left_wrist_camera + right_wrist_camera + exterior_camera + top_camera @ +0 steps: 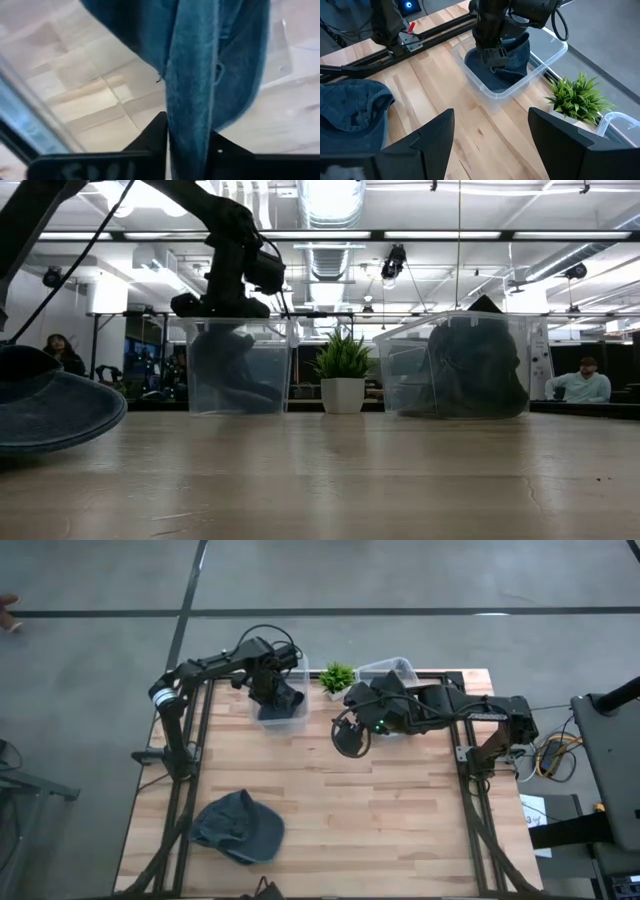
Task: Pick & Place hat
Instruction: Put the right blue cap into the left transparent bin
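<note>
A blue hat (516,61) hangs in a clear bin (264,724) at the table's far left, and my left gripper (492,56) stands over the bin, pointing down, shut on the hat. A second blue hat (238,827) lies flat on the table near the front left, also in the right wrist view (350,107). My right gripper (492,145) hovers open above the table's middle, far from both hats, with nothing between its fingers. My left gripper pinches a thick fold of the hat's cloth (189,131) between its two fingers, coming from above and pointing down. The hat hangs below the fingers inside the bin; in the low view its lower part (245,392) reaches the bin's floor.
A small potted plant (336,678) stands at the far edge between the left bin and a second clear bin (392,668) that holds dark things. Bare wooden table lies in the middle and to the right. People sit in the room behind (585,383).
</note>
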`<state>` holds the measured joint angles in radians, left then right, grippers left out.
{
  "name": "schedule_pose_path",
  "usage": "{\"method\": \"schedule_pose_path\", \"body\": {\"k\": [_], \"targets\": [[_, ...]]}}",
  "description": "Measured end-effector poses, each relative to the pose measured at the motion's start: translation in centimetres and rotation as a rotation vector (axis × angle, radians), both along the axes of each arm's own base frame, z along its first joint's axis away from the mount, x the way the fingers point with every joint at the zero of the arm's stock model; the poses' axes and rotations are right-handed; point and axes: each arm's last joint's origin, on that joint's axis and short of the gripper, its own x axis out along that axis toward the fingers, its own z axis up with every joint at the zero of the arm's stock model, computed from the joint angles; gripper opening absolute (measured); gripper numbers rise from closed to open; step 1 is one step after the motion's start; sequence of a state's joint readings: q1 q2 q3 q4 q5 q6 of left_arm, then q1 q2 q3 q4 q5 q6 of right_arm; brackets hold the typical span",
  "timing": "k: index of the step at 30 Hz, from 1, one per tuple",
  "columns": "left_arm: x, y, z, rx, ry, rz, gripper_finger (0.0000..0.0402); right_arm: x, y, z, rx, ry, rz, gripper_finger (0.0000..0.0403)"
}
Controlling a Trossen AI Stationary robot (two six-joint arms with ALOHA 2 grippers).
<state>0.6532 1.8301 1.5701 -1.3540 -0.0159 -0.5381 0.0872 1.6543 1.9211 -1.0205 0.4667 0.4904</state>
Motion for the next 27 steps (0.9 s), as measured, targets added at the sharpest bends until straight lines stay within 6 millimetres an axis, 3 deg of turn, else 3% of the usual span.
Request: {"method": "schedule_pose_path", "body": {"k": [8, 13, 27], "targets": [[-0.1, 0.0, 0.3, 0.014, 0.019, -0.016, 0.0137, 0.0, 0.0, 0.1, 0.000, -0.007, 0.000, 0.0249], [0.1, -0.1, 1.7, 0.057, 0.035, -0.021, 0.0159, 0.0, 0.0, 0.0, -0.003, -0.004, 0.001, 0.0249], [0.3, -0.9, 10.5, 0.158, -0.132, -0.065, 0.0161, 0.0, 0.0, 0.0, -0.010, -0.002, 0.004, 0.0249]]}}
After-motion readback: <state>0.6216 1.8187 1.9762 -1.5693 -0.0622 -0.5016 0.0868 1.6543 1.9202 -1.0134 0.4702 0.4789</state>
